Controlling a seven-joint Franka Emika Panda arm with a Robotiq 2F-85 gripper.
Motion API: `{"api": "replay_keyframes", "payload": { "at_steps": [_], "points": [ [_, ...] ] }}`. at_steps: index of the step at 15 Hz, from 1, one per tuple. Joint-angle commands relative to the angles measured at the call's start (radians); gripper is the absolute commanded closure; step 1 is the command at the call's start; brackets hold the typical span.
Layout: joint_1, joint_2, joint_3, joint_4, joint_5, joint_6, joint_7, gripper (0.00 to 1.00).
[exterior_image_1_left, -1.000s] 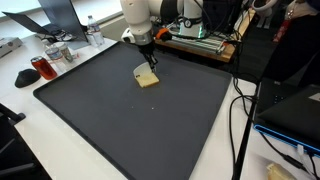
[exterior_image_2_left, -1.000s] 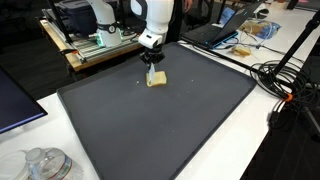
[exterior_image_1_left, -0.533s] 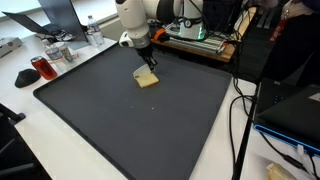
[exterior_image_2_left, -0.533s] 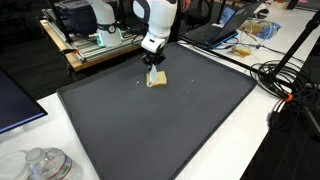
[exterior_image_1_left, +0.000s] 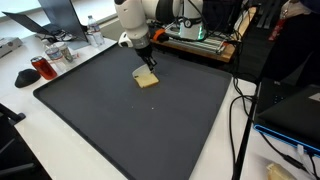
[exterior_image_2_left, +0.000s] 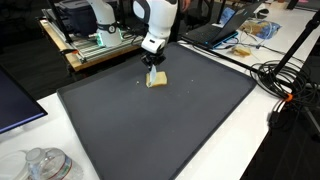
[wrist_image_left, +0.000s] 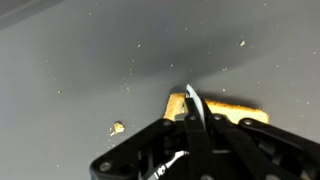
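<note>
A tan slice of bread (exterior_image_1_left: 147, 79) lies flat on the large dark mat (exterior_image_1_left: 130, 125) near its far edge, and it shows in both exterior views (exterior_image_2_left: 156, 80). My gripper (exterior_image_1_left: 147, 63) hangs just above the slice's far edge (exterior_image_2_left: 152, 66). In the wrist view the two fingers (wrist_image_left: 190, 96) are pressed together into one narrow point, with a thin shiny blade held between them. The bread (wrist_image_left: 235, 107) lies right behind the tip, partly hidden by the fingers. Whether the tip touches the bread I cannot tell. A small crumb (wrist_image_left: 117, 128) lies on the mat beside it.
A wooden bench with equipment (exterior_image_1_left: 195, 40) stands behind the mat. A red can (exterior_image_1_left: 44, 68) and a bottle (exterior_image_1_left: 93, 34) sit on the white table. Cables (exterior_image_1_left: 240, 110) run along one side of the mat, and a laptop (exterior_image_2_left: 215, 35) and a snack bag (exterior_image_2_left: 262, 30) lie beyond the mat.
The upper arm has barely moved. The gripper stays shut above the bread, and the bread has not moved.
</note>
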Motion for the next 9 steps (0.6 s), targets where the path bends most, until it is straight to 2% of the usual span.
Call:
{"api": "replay_keyframes", "payload": {
  "at_steps": [1, 9],
  "points": [
    [0.021, 0.037, -0.032, 0.030, 0.000, -0.003, 0.023, 0.99],
    [-0.013, 0.092, -0.043, 0.081, 0.051, 0.011, -0.027, 0.99]
  ]
}}
